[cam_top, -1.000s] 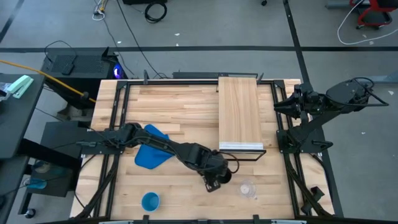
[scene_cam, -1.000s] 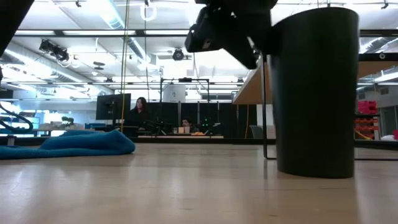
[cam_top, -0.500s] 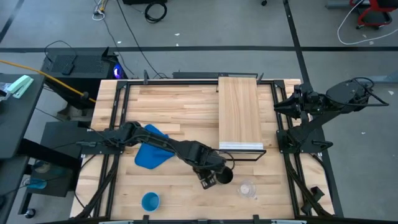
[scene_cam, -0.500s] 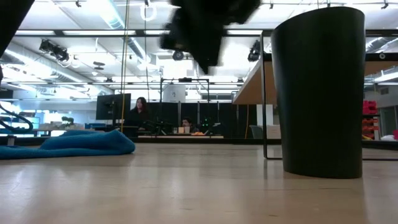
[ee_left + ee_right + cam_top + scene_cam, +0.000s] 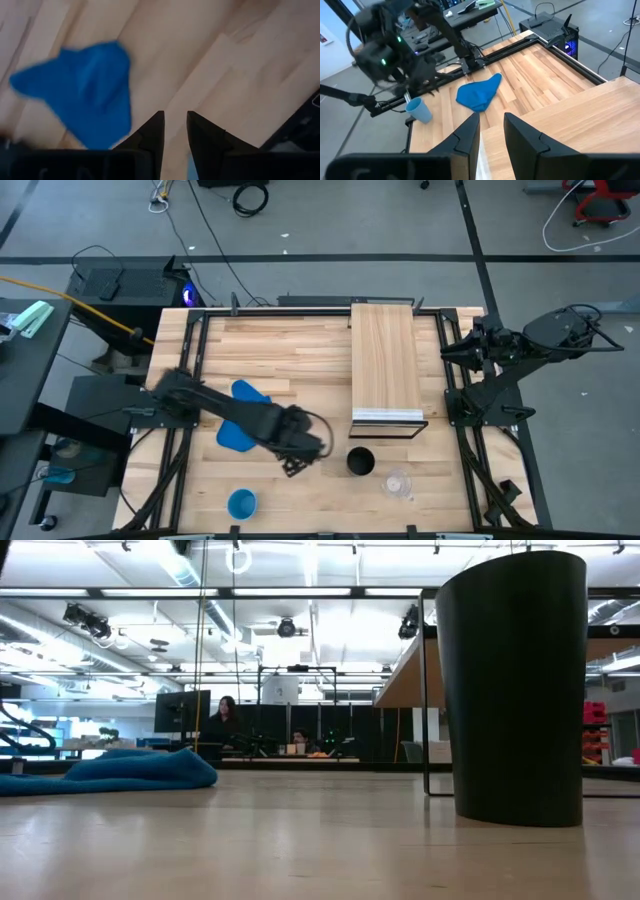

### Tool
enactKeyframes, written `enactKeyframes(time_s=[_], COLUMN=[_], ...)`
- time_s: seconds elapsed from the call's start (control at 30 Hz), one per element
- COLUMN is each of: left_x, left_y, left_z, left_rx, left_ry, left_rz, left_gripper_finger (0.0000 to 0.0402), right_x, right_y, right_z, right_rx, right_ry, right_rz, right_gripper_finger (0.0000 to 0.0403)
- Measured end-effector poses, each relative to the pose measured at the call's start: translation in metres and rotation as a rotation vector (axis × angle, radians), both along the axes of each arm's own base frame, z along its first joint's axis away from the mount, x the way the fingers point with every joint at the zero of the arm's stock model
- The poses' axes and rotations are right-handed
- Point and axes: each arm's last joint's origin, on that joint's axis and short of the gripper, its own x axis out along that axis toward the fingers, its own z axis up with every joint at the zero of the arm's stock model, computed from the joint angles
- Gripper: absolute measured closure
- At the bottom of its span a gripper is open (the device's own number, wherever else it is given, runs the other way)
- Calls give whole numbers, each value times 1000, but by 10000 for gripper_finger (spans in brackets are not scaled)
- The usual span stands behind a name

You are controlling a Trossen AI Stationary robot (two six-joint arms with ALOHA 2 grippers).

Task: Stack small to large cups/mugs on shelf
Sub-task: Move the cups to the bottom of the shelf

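Observation:
The tall black cup [image 5: 360, 462] [image 5: 510, 690] stands upright on its base on the tabletop, just near of the shelf's [image 5: 385, 360] silver front edge. The small clear cup [image 5: 398, 483] stands a little to its right and nearer. The light-blue cup [image 5: 241, 503] [image 5: 418, 110] stands near the near-left corner. My left gripper [image 5: 297, 465] [image 5: 175, 127] hovers open over bare wood to the left of the black cup, touching nothing. My right gripper [image 5: 452, 350] [image 5: 492, 125] waits open at the table's right edge beside the shelf.
A crumpled blue cloth [image 5: 243, 415] [image 5: 110, 770] [image 5: 85, 100] lies left of centre, under my left arm. The shelf's black frame legs [image 5: 427, 690] stand just behind the black cup. People sit at desks in the room beyond the far edge.
My left gripper has drawn away from the black cup's rim toward the table's left and gone out of the low view. The black cup stays upright on the table where the gripper left it.

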Motion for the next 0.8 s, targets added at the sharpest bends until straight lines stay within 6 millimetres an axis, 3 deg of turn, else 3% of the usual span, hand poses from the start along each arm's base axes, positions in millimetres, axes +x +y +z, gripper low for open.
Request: enactKeyframes(time_s=[0.17,0.27,0.4,0.57,0.8], left_x=[-51,-90,-127,-141,-138], left_y=[-1,-5,-13,-29,-44], left_z=[3,-2,-11,-24,-48], left_rx=[-26,-61,-140,-346,-486], left_ry=[33,86,64,-84,-106], left_rz=[181,300,406,419,413], left_gripper_finger=[313,318,317,304,286], right_x=[0,-1,-1,-1,-1], right_y=[0,0,0,0,0], right_z=[-1,-2,-2,-2,-2], right_rx=[-2,-5,-5,-4,-4], right_ry=[10,19,19,19,18], right_rz=[0,-1,-1,-1,-1], right_gripper_finger=[307,307,307,307,307])
